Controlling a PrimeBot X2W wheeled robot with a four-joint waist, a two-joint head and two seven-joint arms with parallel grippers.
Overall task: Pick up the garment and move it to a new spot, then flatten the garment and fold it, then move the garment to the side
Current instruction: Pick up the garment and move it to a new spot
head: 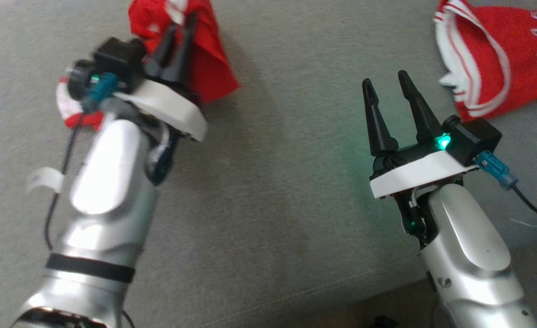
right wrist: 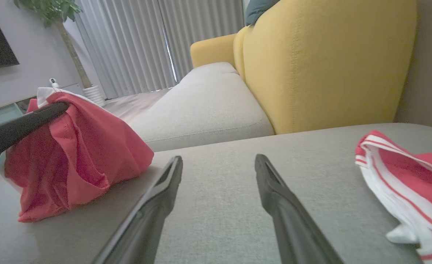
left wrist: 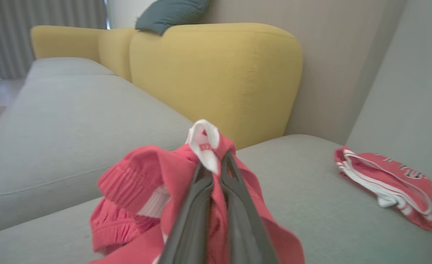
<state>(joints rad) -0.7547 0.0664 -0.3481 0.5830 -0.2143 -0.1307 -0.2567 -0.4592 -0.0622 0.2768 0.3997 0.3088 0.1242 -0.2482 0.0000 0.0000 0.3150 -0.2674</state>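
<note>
The garment [head: 209, 64] is red with white trim, bunched up and hanging from my left gripper [head: 181, 25], which is shut on its upper edge. In the left wrist view the two fingers pinch a white fold, with the garment [left wrist: 139, 176] draped down both sides of the gripper [left wrist: 216, 163]. From the right wrist view the garment [right wrist: 84, 146] hangs in a heap whose bottom rests on the grey cushion. My right gripper [head: 385, 81] stands open above bare cushion, nothing between its fingers [right wrist: 164, 183], well to the right of the garment.
A second red and white garment [head: 492, 59] lies folded on the cushion at the far right [left wrist: 384, 176] [right wrist: 410, 172]. A yellow sofa backrest [left wrist: 216, 73] rises behind the grey seat [head: 273, 182]. The seat's front edge [head: 341, 296] runs along the lower right.
</note>
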